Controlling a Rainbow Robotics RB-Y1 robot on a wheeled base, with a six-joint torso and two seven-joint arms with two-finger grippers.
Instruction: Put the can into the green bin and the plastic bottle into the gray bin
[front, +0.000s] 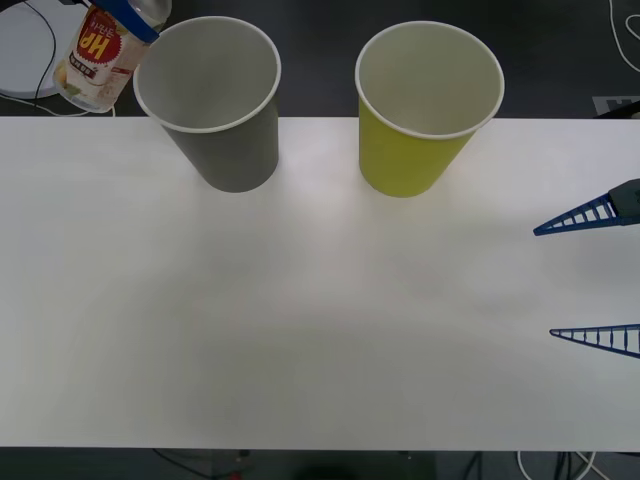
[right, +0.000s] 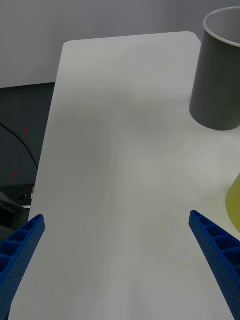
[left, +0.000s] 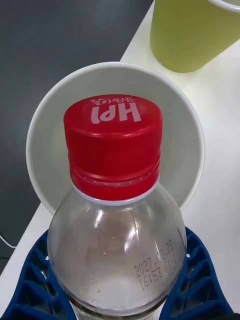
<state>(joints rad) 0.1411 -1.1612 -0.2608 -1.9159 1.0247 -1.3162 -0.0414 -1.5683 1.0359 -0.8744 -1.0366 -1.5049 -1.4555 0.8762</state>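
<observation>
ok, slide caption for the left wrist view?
Left pincer holds the plastic bottle above the gray bin.

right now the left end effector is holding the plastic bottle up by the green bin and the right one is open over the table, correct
Not quite. The left end effector holds the plastic bottle by the gray bin, not the green bin; the front view shows it just beside the gray rim. The rest stands: the right end effector is open over the table.

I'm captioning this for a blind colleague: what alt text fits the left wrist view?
The left pincer grips the plastic bottle, red cap pointing at the open mouth of the gray bin. The green bin stands beyond it on the white table.
</observation>
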